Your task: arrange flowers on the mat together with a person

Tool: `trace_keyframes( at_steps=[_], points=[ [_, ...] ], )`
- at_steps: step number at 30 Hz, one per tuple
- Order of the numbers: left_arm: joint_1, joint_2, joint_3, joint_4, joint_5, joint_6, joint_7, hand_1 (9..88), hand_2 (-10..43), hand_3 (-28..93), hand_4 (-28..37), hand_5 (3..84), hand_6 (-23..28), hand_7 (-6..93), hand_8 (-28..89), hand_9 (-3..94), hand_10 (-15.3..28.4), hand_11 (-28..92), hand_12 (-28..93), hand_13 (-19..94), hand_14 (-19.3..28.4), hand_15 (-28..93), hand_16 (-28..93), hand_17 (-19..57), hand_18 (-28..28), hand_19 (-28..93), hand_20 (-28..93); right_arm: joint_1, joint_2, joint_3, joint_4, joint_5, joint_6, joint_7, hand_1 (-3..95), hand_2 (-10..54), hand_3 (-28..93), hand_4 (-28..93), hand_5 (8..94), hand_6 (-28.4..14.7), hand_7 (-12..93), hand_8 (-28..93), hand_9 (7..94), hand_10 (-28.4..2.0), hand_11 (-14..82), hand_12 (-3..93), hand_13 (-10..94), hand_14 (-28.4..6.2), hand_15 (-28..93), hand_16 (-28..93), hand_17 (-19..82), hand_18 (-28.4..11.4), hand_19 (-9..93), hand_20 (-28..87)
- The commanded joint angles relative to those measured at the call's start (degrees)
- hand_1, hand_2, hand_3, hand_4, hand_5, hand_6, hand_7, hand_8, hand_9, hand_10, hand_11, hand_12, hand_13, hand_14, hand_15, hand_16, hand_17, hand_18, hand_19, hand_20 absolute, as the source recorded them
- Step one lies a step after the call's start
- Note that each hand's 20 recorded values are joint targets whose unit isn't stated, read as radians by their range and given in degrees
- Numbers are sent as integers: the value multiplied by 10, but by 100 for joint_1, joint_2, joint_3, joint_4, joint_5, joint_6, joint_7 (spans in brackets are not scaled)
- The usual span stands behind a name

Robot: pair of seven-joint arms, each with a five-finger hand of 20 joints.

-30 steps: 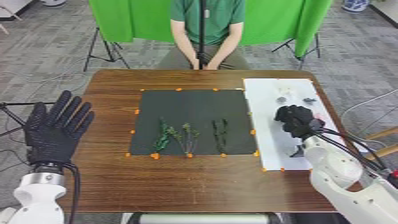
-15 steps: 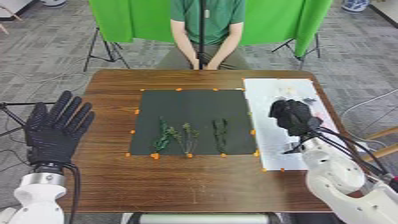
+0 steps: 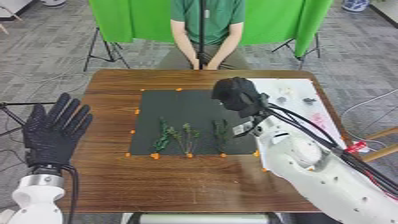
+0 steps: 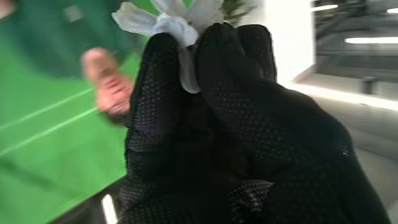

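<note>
1. Status: my right hand pinches the white flower by its pale stem, upper middle of the wrist view.
2. Handling: probably light, petals fragile; grip the stem only, gently.

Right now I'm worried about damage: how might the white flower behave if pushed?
The white flower has thin-looking petals, so it would probably bend or crease easily. Its slender stem, pinched in the right hand, may let the wider petals swivel or tilt.
</note>
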Motion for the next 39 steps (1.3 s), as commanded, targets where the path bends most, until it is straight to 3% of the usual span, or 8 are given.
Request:
trace_keyframes(
  at_steps=[1, 4, 8, 19, 27, 29, 32, 39],
  points=[
    [126, -93, 91, 183, -129, 148, -22, 256, 125, 676, -283, 401, 71, 107, -89, 332, 129, 150, 80, 240, 146, 237, -51, -43, 128, 257, 122, 746, -1491, -860, 410, 205, -431, -551, 738, -95, 656, -272, 593, 28, 426, 9, 699, -59, 127, 473, 708, 17, 258, 534, 477, 112, 932, -161],
    [130, -61, 117, 187, -200, 282, 51, 256, 125, 676, -283, 401, 71, 108, -89, 332, 129, 151, 80, 240, 145, 237, -51, -43, 128, 256, 122, 796, -1940, -1108, 845, 85, -683, -616, 736, -95, 659, -269, 587, 29, 431, 15, 697, -58, 129, 476, 708, 17, 259, 535, 476, 112, 932, -161],
    [59, -25, 188, 229, -173, 236, -43, 255, 125, 677, -283, 401, 71, 108, -89, 332, 129, 151, 80, 240, 145, 237, -51, -43, 128, 256, 123, 948, -2304, -1421, 1283, -40, -660, -500, 737, -95, 659, -269, 572, 29, 447, 22, 691, -55, 132, 478, 704, 18, 262, 535, 476, 111, 932, -163],
    [-330, 166, 525, 384, -292, 242, -66, 255, 126, 677, -283, 401, 71, 108, -89, 331, 130, 151, 79, 241, 142, 238, -53, -43, 128, 255, 123, 1750, -2591, -2732, 2152, 128, 207, 276, 733, -95, 665, -267, 563, 30, 471, 17, 688, -55, 143, 478, 700, 15, 272, 531, 477, 109, 932, -166],
    [-652, 261, 697, 502, -261, 180, -261, 254, 126, 679, -283, 402, 72, 108, -89, 331, 130, 152, 79, 241, 139, 235, -54, -43, 127, 255, 123, 1847, -2636, -2954, 2262, 140, 253, 720, 731, -95, 667, -272, 559, 30, 480, 15, 686, -55, 150, 477, 699, 13, 280, 525, 477, 106, 932, -164],
    [-848, 300, 793, 586, -240, 148, -405, 253, 126, 680, -283, 402, 72, 108, -90, 331, 130, 153, 79, 241, 139, 235, -53, -42, 127, 255, 123, 1827, -2604, -2964, 2241, 300, 177, 978, 731, -95, 665, -274, 558, 30, 483, 15, 685, -56, 151, 476, 698, 13, 282, 524, 476, 104, 932, -164],
    [-934, 318, 855, 627, -243, 103, -415, 253, 126, 679, -283, 402, 72, 108, -90, 330, 129, 153, 79, 241, 138, 235, -53, -42, 127, 255, 123, 1816, -2578, -2982, 2267, 439, 210, 1061, 733, -95, 658, -277, 557, 28, 484, 17, 685, -55, 150, 475, 699, 12, 282, 518, 479, 105, 932, -177],
    [-875, 297, 815, 616, -242, 107, -371, 253, 127, 678, -283, 400, 71, 108, -90, 330, 130, 153, 78, 241, 138, 235, -53, -43, 127, 255, 124, 1834, -2566, -2990, 2206, 515, 231, 1049, 729, -95, 619, -278, 546, 17, 479, 14, 678, -66, 136, 456, 692, 4, 262, 496, 474, 98, 928, -213]
  ],
)
